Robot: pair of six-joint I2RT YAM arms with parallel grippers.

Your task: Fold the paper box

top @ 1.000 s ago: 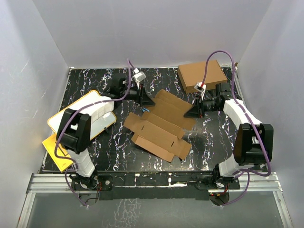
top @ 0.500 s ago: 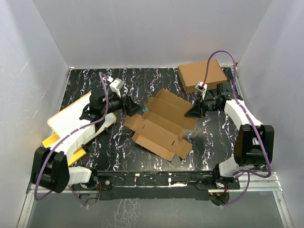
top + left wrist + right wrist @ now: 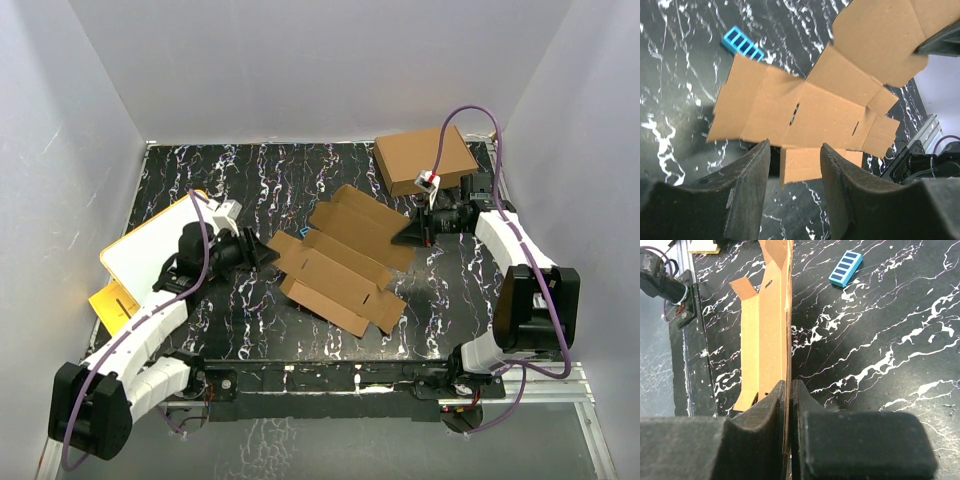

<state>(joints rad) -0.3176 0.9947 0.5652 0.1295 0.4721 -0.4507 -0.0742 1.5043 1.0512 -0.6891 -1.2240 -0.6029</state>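
Overall: a black marbled table (image 3: 450, 290) carries one flat cardboard blank, one closed box and a board, with an arm at each side of the blank.
Paper box: unfolded brown die-cut sheet (image 3: 345, 265) at the middle of the table, flaps and tabs spread out, nothing lying on it.
Paper box, left wrist view: panels (image 3: 810, 105) lie open with two short slots showing, and one small flap points toward the camera.
Ready-made box: wider brown box (image 3: 424, 160) at the far right corner, its top closed, so its contents cannot be seen.
White board: yellow-rimmed board (image 3: 150, 250) at the left edge, its surface bare, with a yellow sheet (image 3: 115, 303) poking out from under its near end.
Blue block: small ribbed piece (image 3: 742, 45) on the bare table just beyond the sheet's far edge, also seen from the right wrist (image 3: 845, 268).
Left gripper: well above the table at the sheet's left side (image 3: 262, 255), jaws partly apart (image 3: 795, 190).
Left fingers: dark pads (image 3: 747, 195) stand short of the small flap, which runs on behind the right-hand one; contact cannot be told.
Right gripper: at the sheet's far right edge (image 3: 408, 235), pinched tight (image 3: 790, 385).
Right fingers: both pads (image 3: 765, 410) press on the cardboard, which runs edge-on away from them (image 3: 767, 335).
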